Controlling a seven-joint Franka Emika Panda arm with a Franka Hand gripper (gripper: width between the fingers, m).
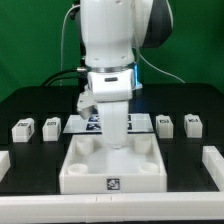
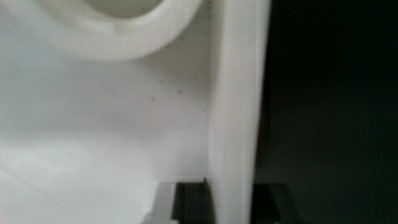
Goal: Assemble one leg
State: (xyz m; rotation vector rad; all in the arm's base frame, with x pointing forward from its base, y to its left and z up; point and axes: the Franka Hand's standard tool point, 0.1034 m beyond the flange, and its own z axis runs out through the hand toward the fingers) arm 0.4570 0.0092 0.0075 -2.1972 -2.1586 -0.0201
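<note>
Four small white legs with tags lie on the black table, two on the exterior view's left (image 1: pixel 22 128) (image 1: pixel 51 126) and two on its right (image 1: pixel 165 124) (image 1: pixel 192 124). The large white square tray-like part (image 1: pixel 75 170) with round corner sockets lies at the front centre. My gripper (image 1: pixel 117 138) reaches down onto its far wall. In the wrist view the gripper (image 2: pixel 237 206) has a dark finger (image 2: pixel 189 204) on each side of the thin white wall (image 2: pixel 235 110), closed against it. A round socket (image 2: pixel 125 25) shows beside the wall. No leg is held.
The marker board (image 1: pixel 80 123) lies behind the tray-like part, partly hidden by the arm. White blocks sit at the table's front left (image 1: pixel 5 160) and front right (image 1: pixel 213 160) corners. Cables hang behind the arm.
</note>
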